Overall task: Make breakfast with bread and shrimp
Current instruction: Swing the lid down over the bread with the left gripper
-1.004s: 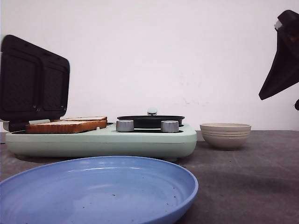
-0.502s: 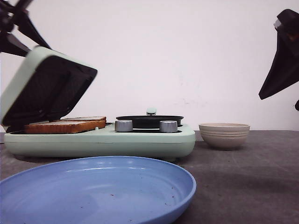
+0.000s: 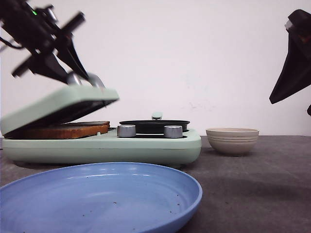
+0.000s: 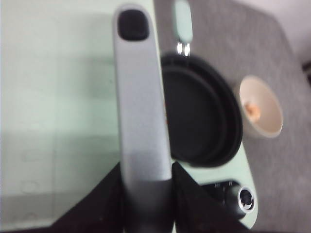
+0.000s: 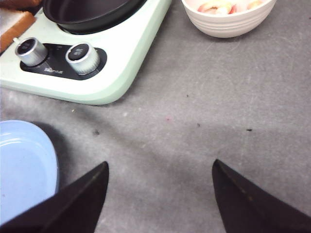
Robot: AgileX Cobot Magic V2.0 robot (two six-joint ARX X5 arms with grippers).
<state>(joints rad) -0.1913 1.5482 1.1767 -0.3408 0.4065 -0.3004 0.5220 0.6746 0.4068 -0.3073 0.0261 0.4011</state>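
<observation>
The left gripper (image 3: 80, 77), clamped on the lid handle (image 4: 141, 102), had swung the lid (image 3: 58, 109) down from upright, nearly covering the bread (image 3: 68, 130) below it. Toasting looked imminent. The right gripper (image 5: 160, 191) hung wide open, empty.

Left pincer (image 3: 80, 77): matte black, tapered fingers, green light at eleven o'clock. Right pincer (image 5: 160, 194): black pointed wedges.

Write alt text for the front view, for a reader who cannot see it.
The left gripper holds the handle of a mint-green sandwich maker's lid, angled low over the bread. A black pan sits beside it, a beige bowl to the right, a blue plate in front.
</observation>
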